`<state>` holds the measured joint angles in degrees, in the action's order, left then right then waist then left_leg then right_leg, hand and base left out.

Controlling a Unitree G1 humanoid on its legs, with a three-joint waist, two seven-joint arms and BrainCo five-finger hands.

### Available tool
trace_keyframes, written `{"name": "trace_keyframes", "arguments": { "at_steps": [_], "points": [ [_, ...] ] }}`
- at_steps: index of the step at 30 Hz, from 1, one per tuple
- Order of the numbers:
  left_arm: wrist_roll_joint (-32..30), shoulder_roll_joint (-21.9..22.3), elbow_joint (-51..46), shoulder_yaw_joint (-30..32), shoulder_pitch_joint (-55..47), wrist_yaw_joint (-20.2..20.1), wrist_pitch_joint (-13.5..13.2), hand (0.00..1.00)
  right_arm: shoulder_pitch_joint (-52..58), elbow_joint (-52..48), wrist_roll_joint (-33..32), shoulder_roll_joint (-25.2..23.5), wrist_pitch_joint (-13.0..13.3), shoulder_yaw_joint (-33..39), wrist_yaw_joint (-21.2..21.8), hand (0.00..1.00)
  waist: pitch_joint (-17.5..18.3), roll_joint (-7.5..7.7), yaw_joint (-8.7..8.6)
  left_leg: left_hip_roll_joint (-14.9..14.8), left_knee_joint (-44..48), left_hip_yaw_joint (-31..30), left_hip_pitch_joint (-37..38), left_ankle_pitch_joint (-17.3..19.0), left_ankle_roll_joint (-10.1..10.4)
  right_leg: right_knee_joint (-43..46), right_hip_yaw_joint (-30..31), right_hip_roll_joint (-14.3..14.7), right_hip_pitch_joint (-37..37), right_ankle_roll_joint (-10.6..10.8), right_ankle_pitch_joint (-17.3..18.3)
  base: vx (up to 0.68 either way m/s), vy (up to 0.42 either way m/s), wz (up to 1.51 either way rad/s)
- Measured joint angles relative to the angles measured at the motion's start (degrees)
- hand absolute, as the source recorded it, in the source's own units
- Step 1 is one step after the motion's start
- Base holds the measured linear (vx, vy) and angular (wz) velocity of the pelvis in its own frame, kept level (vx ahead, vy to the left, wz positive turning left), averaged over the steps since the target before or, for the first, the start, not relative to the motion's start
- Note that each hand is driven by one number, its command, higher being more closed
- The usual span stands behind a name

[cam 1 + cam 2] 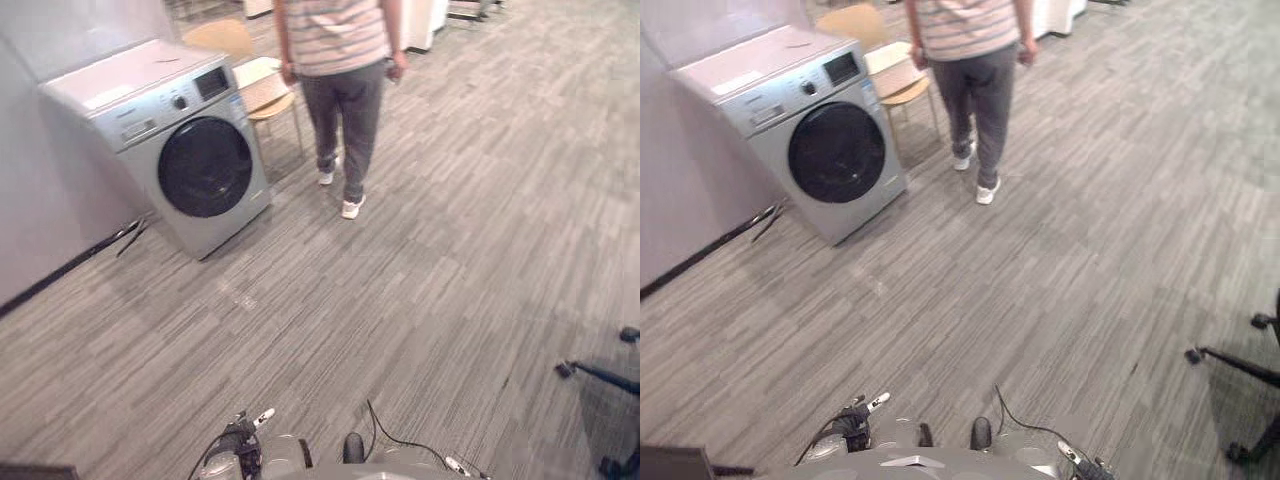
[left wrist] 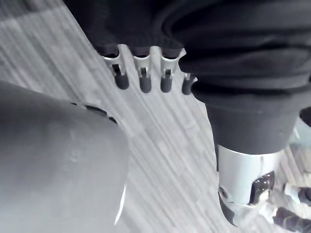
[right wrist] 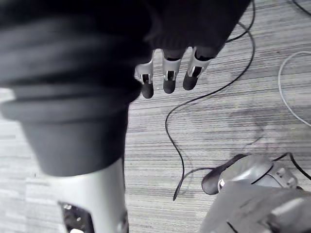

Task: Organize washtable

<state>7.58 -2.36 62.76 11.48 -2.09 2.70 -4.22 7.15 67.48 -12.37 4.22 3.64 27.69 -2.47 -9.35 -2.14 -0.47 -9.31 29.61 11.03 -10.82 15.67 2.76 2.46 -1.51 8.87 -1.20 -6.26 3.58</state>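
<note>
Person (image 1: 340, 60): cut off above the chest by the top edge.
Wooden chair (image 1: 262, 85): upper left, partly hidden from us behind the washing machine (image 1: 200, 170) and the person.
Control panel (image 1: 175, 105): markings too small for us to read.
Wheeled chair base (image 1: 1240, 367): clipped by the right edge.
Dark object (image 1: 675, 463): clipped by the lower left corner; we cannot identify it.

Looks like an office or lab test space: a wide floor (image 1: 420, 300) of grey striped carpet. A lone washer (image 1: 190, 150) stands against a plain wall (image 1: 40, 200), with a wooden chair (image 1: 262, 85) just behind it and a person (image 1: 345, 90) standing near. A wheeled office-chair base (image 1: 605, 375) shows at the right edge.
</note>
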Motion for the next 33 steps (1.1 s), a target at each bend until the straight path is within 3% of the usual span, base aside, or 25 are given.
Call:
{"name": "trace_keyframes", "arguments": {
  "at_steps": [3,5,8,9,10,11,12,13,14,15,16,18,21,23,24,25,26,29,30,31,33],
  "points": [
    [0.0,1.7,-0.4,4.9,0.0,0.2,-0.2,0.00,0.6,-0.1,0.1,-0.2,0.1,0.0,0.0,0.00,0.0,0.44,0.26,1.3,-14.4,-5.7,-1.1,-5.0,1.6,-0.6,5.7,0.0,-0.3,0.4,0.2,0.03,0.053,-1.14],
    [0.0,2.1,-0.3,6.7,0.1,0.2,-0.1,0.00,0.9,0.0,0.2,-0.2,0.0,0.0,0.0,0.00,0.1,0.45,0.36,1.2,-14.4,-6.6,-1.2,-6.5,0.6,-0.2,8.7,0.1,-0.5,1.0,0.7,0.13,0.126,-1.03],
    [-0.1,1.6,0.3,5.0,0.1,0.2,0.1,0.00,1.6,0.0,0.6,-0.3,-0.1,0.6,0.2,0.00,1.7,-0.03,-0.56,2.6,-15.9,-5.6,0.4,-7.4,-0.7,3.9,10.4,-0.2,1.4,2.7,4.9,0.28,0.239,-0.63],
    [-0.1,1.4,0.3,3.0,0.3,0.2,0.1,0.00,1.8,0.1,0.7,-0.3,-0.2,0.5,0.2,0.00,2.6,-0.45,-0.59,3.2,-17.8,-5.5,1.6,-9.8,-0.6,7.4,11.0,-0.2,3.0,3.6,7.0,0.31,0.240,-0.33],
    [0.0,0.1,0.3,0.5,0.3,0.2,0.1,0.00,2.0,0.1,0.8,-0.4,-0.3,0.1,0.5,0.00,3.2,0.97,-0.70,4.5,-19.1,-4.1,2.6,-11.7,-0.8,13.3,11.3,-1.4,5.3,5.0,11.2,0.42,0.278,-0.31],
    [0.0,-0.8,0.3,-1.8,0.4,0.3,0.1,0.00,2.7,0.1,1.5,-0.9,-0.5,-0.1,0.9,0.00,3.9,2.24,-0.75,6.5,-20.8,-2.9,4.2,-11.3,-1.6,19.9,11.0,-3.4,7.1,7.8,14.3,0.39,0.247,-0.26],
    [0.0,-1.2,0.3,-2.8,0.6,0.5,0.1,0.00,2.9,0.2,1.9,-1.2,-0.6,-0.3,1.2,0.00,4.1,2.83,-0.70,7.5,-21.8,-2.3,5.4,-11.2,-1.5,25.3,10.7,-4.1,9.1,9.6,14.2,0.41,0.224,-0.10],
    [0.1,-1.6,0.4,-4.3,1.2,0.6,0.2,0.00,2.3,0.1,2.3,-1.5,-0.6,-0.5,1.5,0.00,3.7,3.75,-0.96,9.0,-22.8,-2.0,7.9,-10.4,-2.1,35.2,9.1,-5.7,12.3,13.0,12.6,0.33,0.183,-0.01],
    [0.5,-1.9,0.7,-6.5,2.1,0.7,0.2,0.00,1.7,0.0,2.2,-1.5,-0.6,-0.6,1.5,0.00,2.7,3.79,-2.04,9.5,-22.6,-1.9,10.6,-9.5,-2.7,43.1,7.3,-6.5,14.5,15.2,11.2,0.32,0.162,0.06],
    [0.8,-2.0,0.7,-7.6,2.2,0.7,0.2,0.00,1.4,0.0,2.2,-1.4,-0.5,-0.8,1.5,0.00,2.4,3.24,-2.20,9.4,-22.6,-1.8,11.8,-9.0,-3.1,46.6,6.6,-6.6,15.5,15.1,11.3,0.29,0.110,-0.07],
    [1.0,-2.0,0.9,-9.1,2.6,0.7,0.2,0.00,0.8,-0.1,2.2,-1.0,-0.2,-1.7,1.5,0.00,1.5,3.33,-2.37,9.1,-24.0,-0.8,15.5,-8.7,-3.6,51.5,5.4,-7.4,16.8,13.7,12.0,0.31,0.056,-0.27],
    [1.0,-1.9,1.8,-9.6,3.1,0.7,0.1,0.00,0.6,-0.4,2.2,-0.6,0.1,-3.2,1.5,0.00,0.7,2.30,-2.62,7.7,-26.8,0.4,19.8,-8.7,-3.6,52.7,1.4,-9.7,19.3,10.9,13.6,0.32,0.002,-0.34],
    [1.0,-2.1,2.8,-8.5,4.0,0.7,0.1,0.00,0.3,-0.6,2.1,-0.7,0.1,-2.8,1.3,0.00,0.5,2.33,-2.80,4.7,-29.4,4.0,24.0,-8.7,-3.5,40.9,-2.8,-12.0,23.2,9.5,13.7,0.29,-0.114,-0.41],
    [0.8,-1.7,4.1,-7.4,4.0,0.5,0.2,0.00,0.2,-0.5,2.1,-0.8,-0.1,-2.6,1.3,0.00,0.4,2.44,-3.55,3.5,-30.4,5.6,26.2,-8.6,-3.4,29.6,-3.1,-13.2,24.3,9.8,9.8,0.34,-0.223,-0.41],
    [0.5,-1.6,4.9,-6.9,3.7,0.2,0.4,0.00,0.6,-0.4,2.2,-1.0,-0.2,-2.5,1.3,0.00,0.4,3.17,-3.83,3.8,-30.5,6.8,27.7,-7.9,-1.9,21.6,-2.4,-14.3,23.3,9.7,5.2,0.39,-0.335,-0.38],
    [-0.2,-1.8,4.8,-5.6,3.5,0.0,0.4,0.00,1.0,0.3,2.3,-1.0,-0.6,-2.0,1.4,0.00,-0.1,3.40,-3.73,3.0,-30.0,7.5,30.4,-6.3,0.6,23.4,-2.7,-13.7,23.1,8.0,-0.7,0.40,-0.363,-0.45],
    [-0.4,-1.0,4.9,-4.0,3.3,-0.1,0.5,0.00,0.9,0.2,2.3,-0.6,-0.6,-0.6,1.4,0.00,-0.6,2.18,-3.68,1.8,-29.2,7.8,31.4,-6.0,1.2,25.6,-2.7,-12.7,23.2,7.4,1.4,0.39,-0.384,-0.47],
    [-1.3,2.0,4.1,3.1,2.9,-0.4,0.5,0.00,1.4,-0.1,2.3,-1.0,-0.6,4.3,1.4,0.00,-0.1,0.13,-4.04,-3.8,-11.4,6.5,26.0,-7.3,4.0,26.5,-3.0,-9.1,20.2,5.0,6.5,0.46,-0.396,-0.27],
    [-1.3,3.2,2.7,5.9,2.8,-0.9,0.4,0.00,2.0,-0.2,2.3,-1.4,-0.7,5.1,1.3,0.00,-0.4,-0.16,-4.04,-7.2,2.7,2.8,20.5,-10.8,4.6,25.1,-4.0,-7.4,16.8,3.6,7.9,0.50,-0.377,0.06],
    [-1.2,3.7,1.1,7.1,2.3,-1.1,0.2,0.00,2.4,-0.4,2.3,-1.5,-0.6,5.6,1.3,0.00,-0.6,-0.42,-3.81,-8.8,18.0,-1.5,14.7,-12.7,4.4,23.8,-4.2,-5.9,13.0,2.1,9.1,0.44,-0.310,0.03],
    [-1.1,3.5,-1.3,7.0,1.2,-1.1,-0.1,0.00,2.2,-1.2,2.2,-1.4,-0.5,5.7,1.3,0.00,-0.7,-0.25,-3.36,-8.8,33.2,-3.5,8.5,-12.0,4.1,21.7,-4.0,-4.7,7.6,0.1,10.0,0.34,-0.223,-0.19]
  ]
}}
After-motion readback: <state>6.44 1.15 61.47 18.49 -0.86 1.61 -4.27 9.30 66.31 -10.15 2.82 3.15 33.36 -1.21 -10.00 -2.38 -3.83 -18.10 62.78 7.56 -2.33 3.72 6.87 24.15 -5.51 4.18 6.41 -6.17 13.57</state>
